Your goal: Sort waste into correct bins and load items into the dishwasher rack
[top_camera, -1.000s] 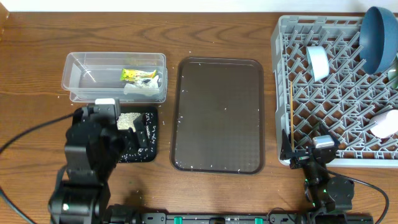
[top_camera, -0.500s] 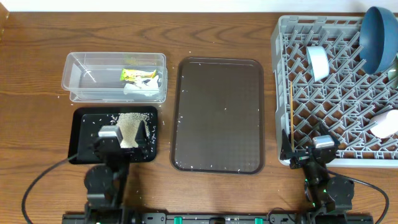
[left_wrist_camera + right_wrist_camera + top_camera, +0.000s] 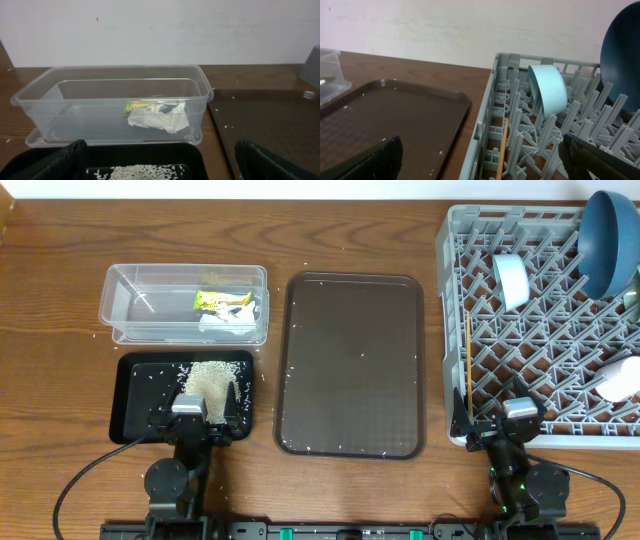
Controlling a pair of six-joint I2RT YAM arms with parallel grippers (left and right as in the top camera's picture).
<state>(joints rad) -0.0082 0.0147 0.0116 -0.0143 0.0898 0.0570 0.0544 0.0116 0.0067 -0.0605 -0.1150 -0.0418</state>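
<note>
Behind the wooden table (image 3: 60,270), white wall (image 3: 160,30)

The yellow wrapper (image 3: 212,299) and white paper (image 3: 233,321) are seen inside the clear tub (image 3: 135,300). Rice (image 3: 208,377) is piled in the black tray (image 3: 135,416) beside it. The blue bowl (image 3: 605,245), mint bowl (image 3: 511,280) and chopstick (image 3: 468,365) are set in the grey rack (image 3: 540,380)

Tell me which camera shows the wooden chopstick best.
The overhead view: the chopstick lies full length along the left side of the rack. The right wrist view catches only a short stretch, cut off at the frame's bottom. The left wrist view shows none.
</note>
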